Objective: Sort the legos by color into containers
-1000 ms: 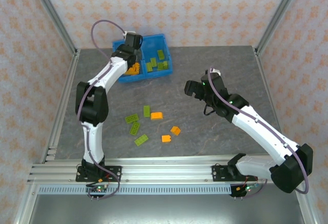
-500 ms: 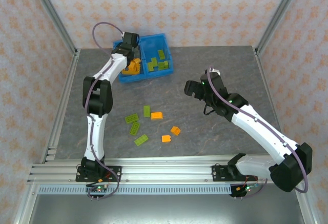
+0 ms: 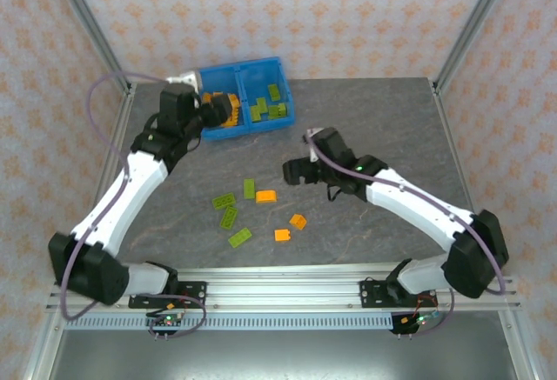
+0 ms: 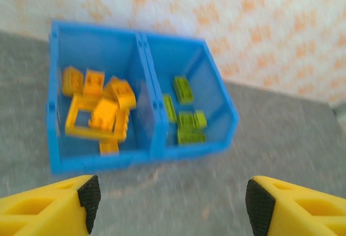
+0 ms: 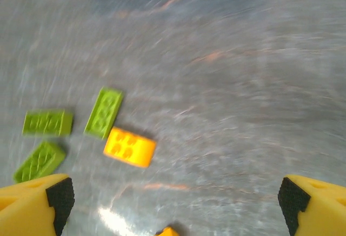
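Blue plastic bin (image 4: 102,162), studded orange bricks (image 4: 105,114), mottled grey table (image 4: 281,155)

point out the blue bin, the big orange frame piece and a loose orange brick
blue bin (image 4: 102,160), left wrist view, near wall
big orange frame piece (image 4: 72,120), left wrist view, left bar
loose orange brick (image 5: 130,147), right wrist view, studded top

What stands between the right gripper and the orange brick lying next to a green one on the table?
Nothing visible does. Only table surface lies between the open right gripper and the orange brick; a green brick sits close at its side.
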Robot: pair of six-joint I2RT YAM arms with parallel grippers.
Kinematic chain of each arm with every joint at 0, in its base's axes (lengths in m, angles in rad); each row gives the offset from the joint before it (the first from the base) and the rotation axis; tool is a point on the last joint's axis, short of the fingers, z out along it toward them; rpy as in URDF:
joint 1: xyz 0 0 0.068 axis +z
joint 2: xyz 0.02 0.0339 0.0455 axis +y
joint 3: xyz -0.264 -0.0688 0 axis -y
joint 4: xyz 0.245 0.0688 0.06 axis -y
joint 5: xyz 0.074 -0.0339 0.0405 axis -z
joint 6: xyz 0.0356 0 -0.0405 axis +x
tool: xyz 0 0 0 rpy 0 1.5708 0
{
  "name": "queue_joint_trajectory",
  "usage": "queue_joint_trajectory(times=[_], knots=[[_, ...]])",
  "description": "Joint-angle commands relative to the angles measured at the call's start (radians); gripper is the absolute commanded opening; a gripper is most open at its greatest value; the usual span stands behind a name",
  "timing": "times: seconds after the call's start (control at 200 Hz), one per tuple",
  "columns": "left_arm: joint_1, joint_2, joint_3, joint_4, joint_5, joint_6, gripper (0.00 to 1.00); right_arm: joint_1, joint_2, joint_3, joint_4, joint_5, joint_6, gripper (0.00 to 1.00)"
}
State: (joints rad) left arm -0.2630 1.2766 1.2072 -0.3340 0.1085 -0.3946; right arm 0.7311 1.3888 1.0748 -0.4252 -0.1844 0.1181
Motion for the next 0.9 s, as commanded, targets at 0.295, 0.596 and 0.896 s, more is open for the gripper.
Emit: queue_joint_trajectory(times=[0.295, 0.596, 0.896], knots=[[-0.011, -0.276, -0.112, -0.501, -0.027, 0.206, 0.95, 0.090, 0.437, 0.265, -0.091, -0.058, -0.514, 0.89], [-0.005, -0.310, -0.169, -0.435, 0.077, 0.298, 1.00, 0.102, 0.600, 0.344, -0.127, -0.103, -0.589, 0.82], [-0.005, -0.350, -0.196, -0.417, 0.214, 0.359, 1.00, 0.119, 0.665, 0.324, -0.122, -0.103, -0.558, 0.61]])
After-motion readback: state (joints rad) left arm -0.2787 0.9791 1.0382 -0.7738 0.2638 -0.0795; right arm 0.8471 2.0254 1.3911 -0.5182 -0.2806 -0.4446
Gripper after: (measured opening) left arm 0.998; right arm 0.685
